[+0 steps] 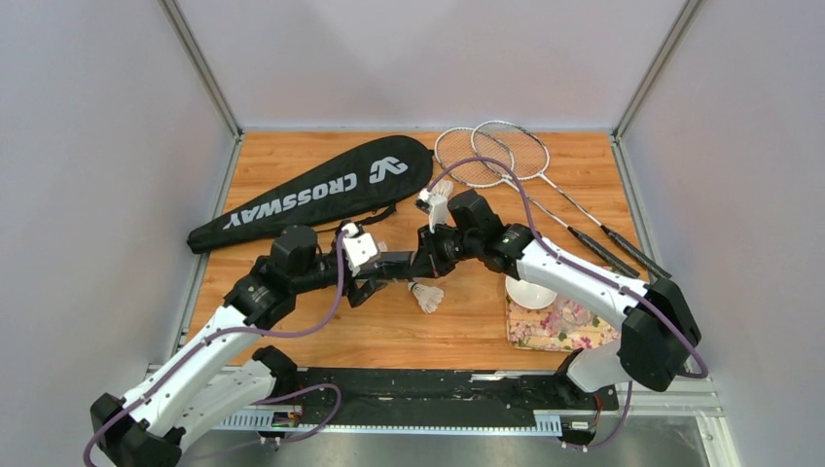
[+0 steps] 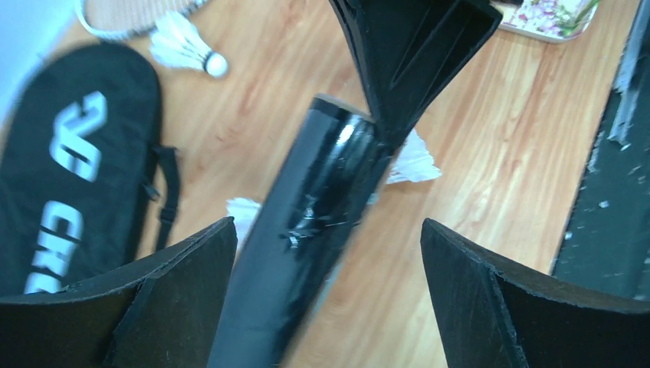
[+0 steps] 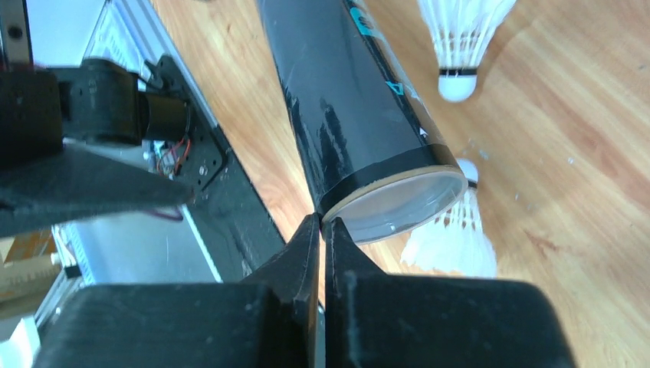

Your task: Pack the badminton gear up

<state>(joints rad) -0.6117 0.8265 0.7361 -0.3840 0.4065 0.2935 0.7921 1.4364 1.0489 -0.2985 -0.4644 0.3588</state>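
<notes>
Right now the dark tube [image 3: 345, 100] stretches across the middle of the bench [image 1: 467, 336], between the two arms. The right jaws are closed to a hairline slit. Their fingers [image 3: 299, 253] meet at the rim of the tube's open end and appear to pinch its wall. The left jaws stand wide, their fingers [image 2: 176, 291] on either side of the tube farther along its length. The tube passes close to one finger and well clear of the other; I cannot tell whether it touches.

In the left wrist view, one shuttlecock [image 2: 184, 46] lies by a racket head, apart from the tube. A second shuttlecock [image 2: 414, 157] peeks out from behind the tube near its pinched end. A third shuttlecock [image 2: 244, 208] shows on the tube's opposite side.

The black CROSSWAY bag [image 1: 311, 190] lies flat at the far left of the bench. The two rackets [image 1: 511, 148] overlap at the far right, heads toward the back wall and handles angled toward the right edge. At the near right sits a flowered tray [image 1: 545, 329] with a white bowl [image 1: 530, 292] at its far edge, both partly hidden by the right arm.
</notes>
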